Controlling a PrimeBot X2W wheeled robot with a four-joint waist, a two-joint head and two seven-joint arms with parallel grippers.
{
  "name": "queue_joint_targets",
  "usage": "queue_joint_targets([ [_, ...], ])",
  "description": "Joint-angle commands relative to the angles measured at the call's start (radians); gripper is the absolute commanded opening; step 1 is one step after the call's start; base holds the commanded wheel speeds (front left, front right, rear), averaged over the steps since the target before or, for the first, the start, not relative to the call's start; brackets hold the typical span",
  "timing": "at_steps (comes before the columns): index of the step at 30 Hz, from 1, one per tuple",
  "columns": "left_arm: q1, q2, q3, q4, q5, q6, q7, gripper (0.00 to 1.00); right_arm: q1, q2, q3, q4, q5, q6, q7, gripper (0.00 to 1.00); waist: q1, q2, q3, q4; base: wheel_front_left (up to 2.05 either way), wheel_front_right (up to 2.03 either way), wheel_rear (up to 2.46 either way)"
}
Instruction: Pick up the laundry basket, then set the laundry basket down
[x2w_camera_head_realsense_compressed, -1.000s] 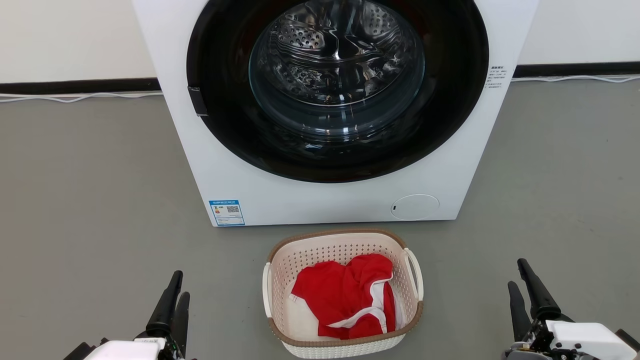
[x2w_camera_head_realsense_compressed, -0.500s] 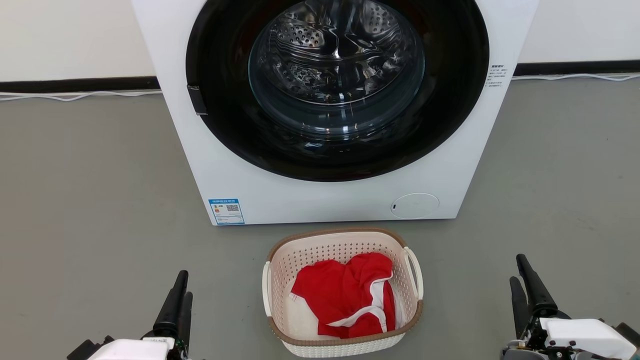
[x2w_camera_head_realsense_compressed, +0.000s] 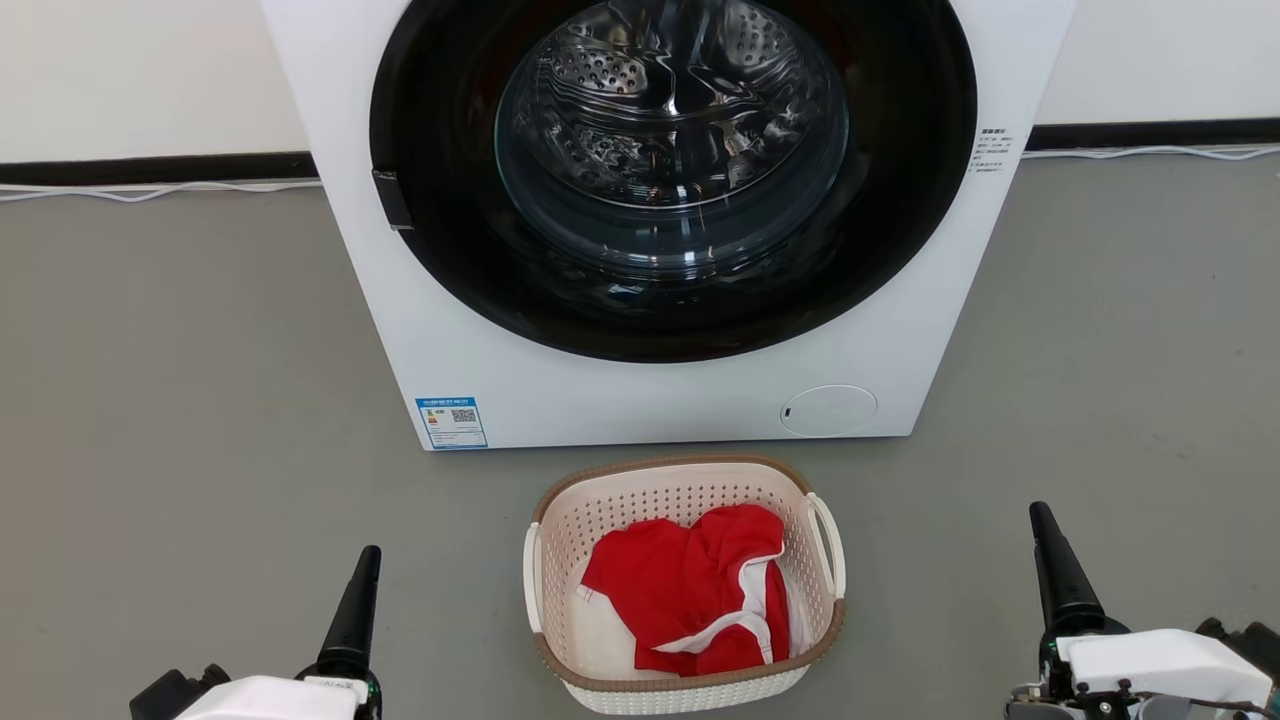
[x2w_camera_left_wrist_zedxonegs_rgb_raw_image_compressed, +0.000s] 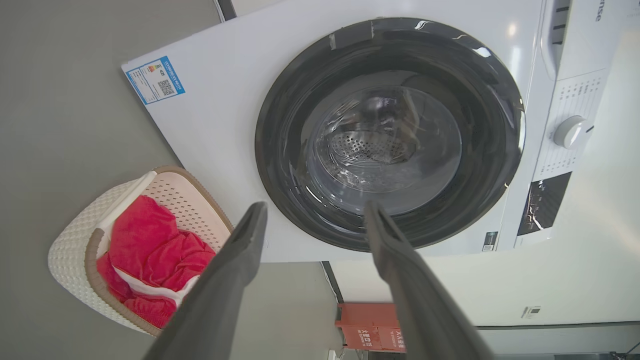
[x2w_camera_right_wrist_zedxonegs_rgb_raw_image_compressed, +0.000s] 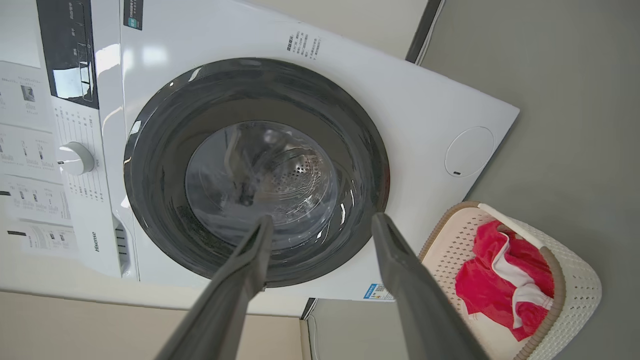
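The laundry basket (x2w_camera_head_realsense_compressed: 640, 500) stood on the grey floor (x2w_camera_head_realsense_compressed: 180, 400), just in front of the white washing machine (x2w_camera_head_realsense_compressed: 500, 340), with a red garment (x2w_camera_head_realsense_compressed: 680, 590) inside. The left claw (x2w_camera_left_wrist_zedxonegs_rgb_raw_image_compressed: 315, 210) was spread and empty, well apart from the basket on its left. The right claw (x2w_camera_right_wrist_zedxonegs_rgb_raw_image_compressed: 322, 222), likewise spread and empty, was well apart on its right.

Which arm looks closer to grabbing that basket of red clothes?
Left, marginally: the left gripper stands a little nearer the laundry basket than the right gripper. Both are open and off it.
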Motion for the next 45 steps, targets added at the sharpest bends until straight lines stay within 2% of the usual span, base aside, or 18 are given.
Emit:
queue_joint_targets([
  [1,-0.027,0.008,0.008,-0.025,0.040,0.001,-0.011,1.00,-0.016,-0.010,0.003,-0.039,-0.052,0.003,-0.015,1.00,-0.0002,0.0000,0.000,-0.001,0.00,0.00,0.00],
  [14,-0.024,0.009,0.014,-0.033,0.220,0.014,-0.050,1.00,-0.015,-0.012,-0.008,-0.067,-0.308,0.004,-0.053,1.00,-0.0002,0.0000,0.000,-0.003,0.00,0.00,0.00],
  [32,-0.007,0.011,-0.008,-0.079,0.512,0.075,-0.103,1.00,-0.002,-0.013,0.016,-0.090,-0.649,0.005,-0.106,1.00,-0.0002,0.0000,0.000,-0.007,0.00,0.00,0.00],
  [45,0.005,0.013,-0.017,-0.089,0.703,0.107,-0.142,1.00,-0.003,-0.015,0.008,-0.062,-0.866,0.006,-0.144,1.00,-0.0002,0.0000,0.002,-0.010,0.00,0.00,0.00],
])
